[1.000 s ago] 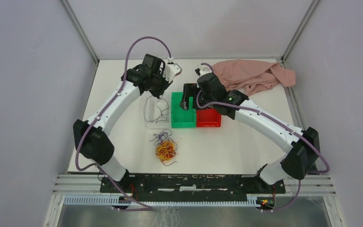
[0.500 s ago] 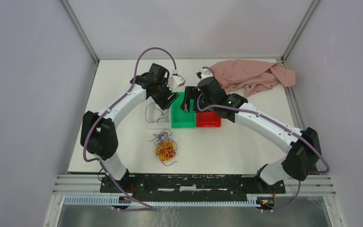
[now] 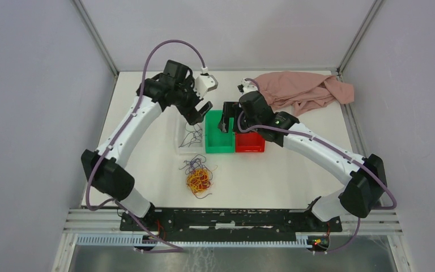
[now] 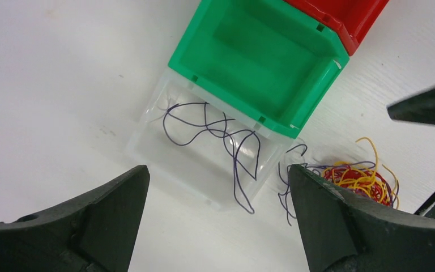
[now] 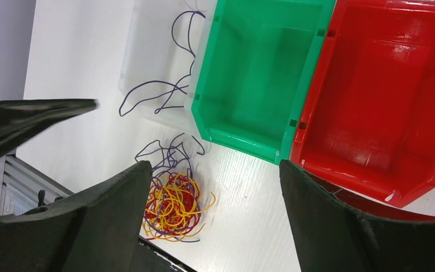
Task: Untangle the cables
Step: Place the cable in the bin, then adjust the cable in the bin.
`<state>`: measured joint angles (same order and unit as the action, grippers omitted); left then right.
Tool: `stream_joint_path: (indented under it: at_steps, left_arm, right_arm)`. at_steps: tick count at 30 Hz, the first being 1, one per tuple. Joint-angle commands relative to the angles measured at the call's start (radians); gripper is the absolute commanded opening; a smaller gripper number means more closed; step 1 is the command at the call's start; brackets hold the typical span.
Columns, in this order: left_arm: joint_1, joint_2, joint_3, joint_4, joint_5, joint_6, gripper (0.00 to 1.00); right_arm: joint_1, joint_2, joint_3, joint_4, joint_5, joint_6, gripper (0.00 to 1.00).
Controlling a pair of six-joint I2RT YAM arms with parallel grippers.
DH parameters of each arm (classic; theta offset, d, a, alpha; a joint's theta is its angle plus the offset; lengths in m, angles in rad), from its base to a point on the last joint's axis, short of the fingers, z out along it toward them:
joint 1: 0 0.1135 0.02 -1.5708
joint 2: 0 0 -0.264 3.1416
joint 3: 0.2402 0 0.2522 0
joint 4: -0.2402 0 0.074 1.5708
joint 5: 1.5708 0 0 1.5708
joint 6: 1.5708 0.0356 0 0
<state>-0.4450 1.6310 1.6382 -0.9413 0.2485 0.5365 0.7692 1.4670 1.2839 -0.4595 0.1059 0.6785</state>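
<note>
At centre frame, the left gripper (image 4: 218, 170) and right gripper (image 5: 213, 164) hang spread, empty; one purple cable (image 4: 215, 133) lies in a clear tray (image 4: 147, 139).

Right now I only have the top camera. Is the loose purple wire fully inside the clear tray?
Observer: Left wrist view: the purple wire lies in the clear tray, but one loop sticks up at the rim.
Operator: Anything in the green bin?
Observer: Right wrist view shows it bare, nothing in it.
Operator: And the left end effector?
Observer: Open, holding nothing.
</note>
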Motion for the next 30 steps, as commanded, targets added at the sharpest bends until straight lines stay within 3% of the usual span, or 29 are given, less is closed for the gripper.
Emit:
stream_joint_path:
  at_steps: [1, 6, 9, 13, 18, 23, 30]
  left_arm:
    - [0.063, -0.093, 0.071, -0.166, 0.046, 0.099, 0.99]
    - [0.169, -0.135, -0.036, -0.192, 0.068, 0.162, 1.0]
    - [0.233, -0.163, -0.122, -0.228, 0.153, 0.223, 0.98]
    - [0.228, -0.213, -0.268, -0.247, 0.257, 0.306, 0.94]
    - [0.194, -0.221, -0.393, -0.016, 0.194, 0.167, 0.85]
    - [0.184, -0.193, -0.444, 0.2, 0.064, 0.069, 0.85]
    - [0.163, -0.137, -0.442, 0.283, 0.068, 0.067, 0.78]
  right_arm:
    - [-0.007, -0.022, 0.012, 0.039, -0.001, -0.011, 0.9]
    - [-0.007, -0.016, 0.015, 0.042, -0.009, -0.008, 0.9]
    - [-0.007, -0.02, 0.009, 0.043, -0.012, -0.007, 0.89]
    - [-0.007, -0.015, 0.006, 0.041, -0.014, -0.009, 0.89]
    - [-0.007, -0.013, -0.008, 0.047, -0.018, -0.006, 0.88]
    - [-0.007, -0.014, -0.025, 0.052, -0.018, -0.004, 0.87]
    - [-0.011, -0.009, -0.035, 0.063, -0.018, -0.004, 0.84]
